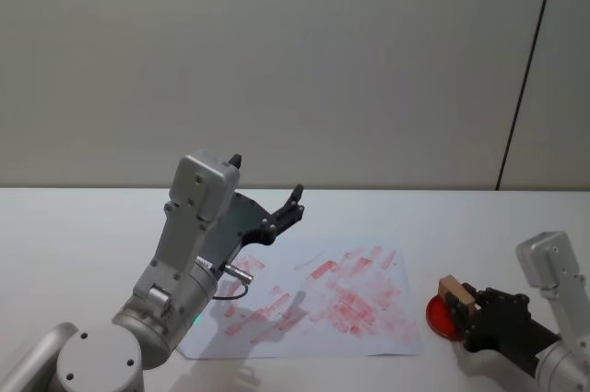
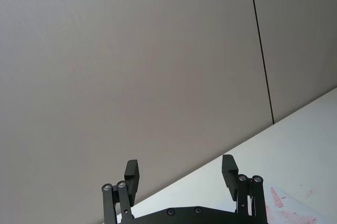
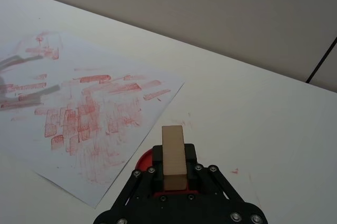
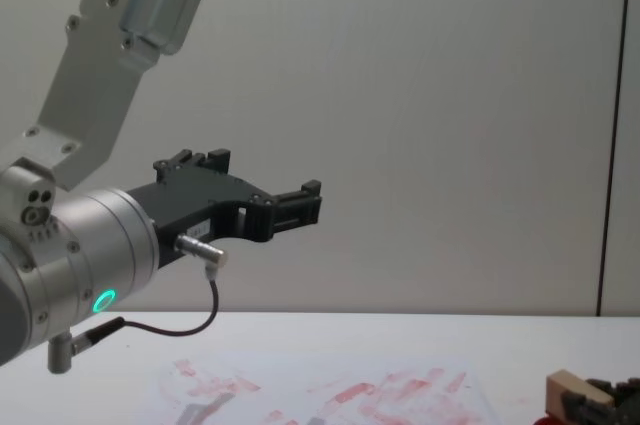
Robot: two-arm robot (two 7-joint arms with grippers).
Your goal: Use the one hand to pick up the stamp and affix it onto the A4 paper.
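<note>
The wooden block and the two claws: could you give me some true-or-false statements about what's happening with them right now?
1. The right gripper is shut on the stamp. True.
2. The stamp rests on the A4 paper. False: it is beside the sheet, over a red ink pad.
3. The left gripper is open and holds nothing. True.
4. The paper is blank. False: red stamp marks cover it.
</note>
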